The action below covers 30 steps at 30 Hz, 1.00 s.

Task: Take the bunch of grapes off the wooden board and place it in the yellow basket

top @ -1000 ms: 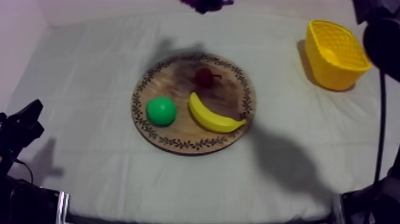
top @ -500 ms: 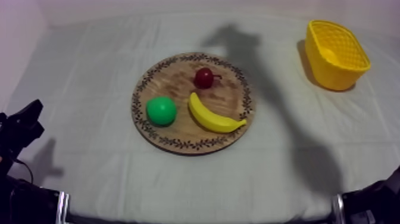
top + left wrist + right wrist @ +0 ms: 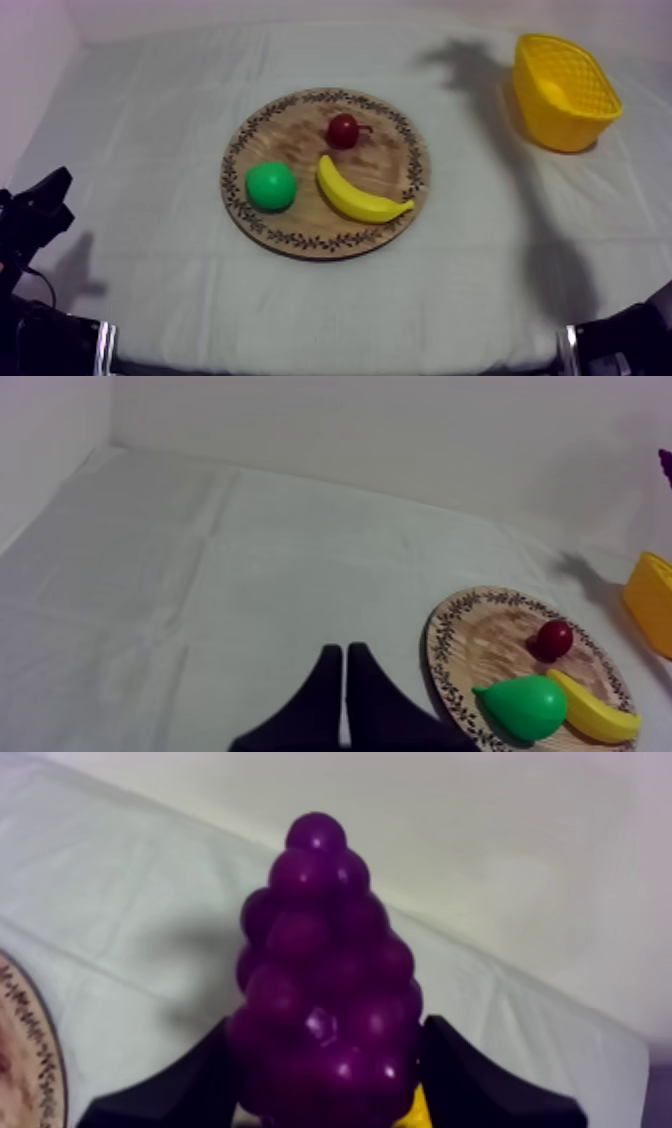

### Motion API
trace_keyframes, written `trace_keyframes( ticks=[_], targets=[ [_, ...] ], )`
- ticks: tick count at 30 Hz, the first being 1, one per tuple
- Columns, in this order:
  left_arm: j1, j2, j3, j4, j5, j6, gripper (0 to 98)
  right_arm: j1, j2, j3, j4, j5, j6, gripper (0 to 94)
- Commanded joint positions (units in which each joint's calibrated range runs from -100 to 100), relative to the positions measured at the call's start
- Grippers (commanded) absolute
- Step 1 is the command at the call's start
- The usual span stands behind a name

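Observation:
The purple bunch of grapes (image 3: 325, 982) hangs in the air with my right gripper (image 3: 325, 1087) shut on its lower part, one black finger (image 3: 185, 1087) on each side. A bit of the yellow basket (image 3: 419, 1108) peeks out just beneath the grapes. In the top view the basket (image 3: 565, 90) stands at the far right, with the arm's shadow beside it. The round wooden board (image 3: 300, 235) lies mid-table. My left gripper (image 3: 40, 205) rests low at the left, its fingers together as a narrow wedge (image 3: 345, 696). A sliver of the grapes (image 3: 666, 461) hangs above the basket's edge (image 3: 652, 601).
On the board lie a small red fruit (image 3: 343, 130), a green pear (image 3: 271, 186) and a banana (image 3: 360, 194). Bare cloth runs between the board and the basket. A pale wall closes the table's far side.
The grapes and my right arm have left the top view's upper edge. Their shadow has slid from over the board rightward to beside the basket. The left arm has not moved.

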Motion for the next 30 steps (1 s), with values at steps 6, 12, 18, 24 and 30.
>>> trace_keyframes(
  ticks=[6,12,18,24,30],
  targets=[
    [0.0,0.0,-0.03,0.02,-0.03,-0.01,0.1,3.05,-0.39,8.25,3.03,-4.72,-4.73,27.5],
    [0.0,0.0,-0.03,0.02,-0.03,-0.01,0.1,5.22,0.33,15.16,3.91,-7.88,-6.46,27.8],
    [0.0,0.0,-0.03,0.02,-0.03,-0.01,0.1,6.72,2.0,19.61,3.27,-8.99,-5.49,27.2],
    [0.0,0.0,-0.03,0.02,-0.03,-0.01,0.1,8.03,4.54,21.79,2.15,-8.92,-3.98,27.4],
    [0.0,0.0,-0.03,0.02,-0.03,-0.01,0.1,8.92,5.99,23.39,1.1,-9.53,-2.45,40.4]
  ],
)
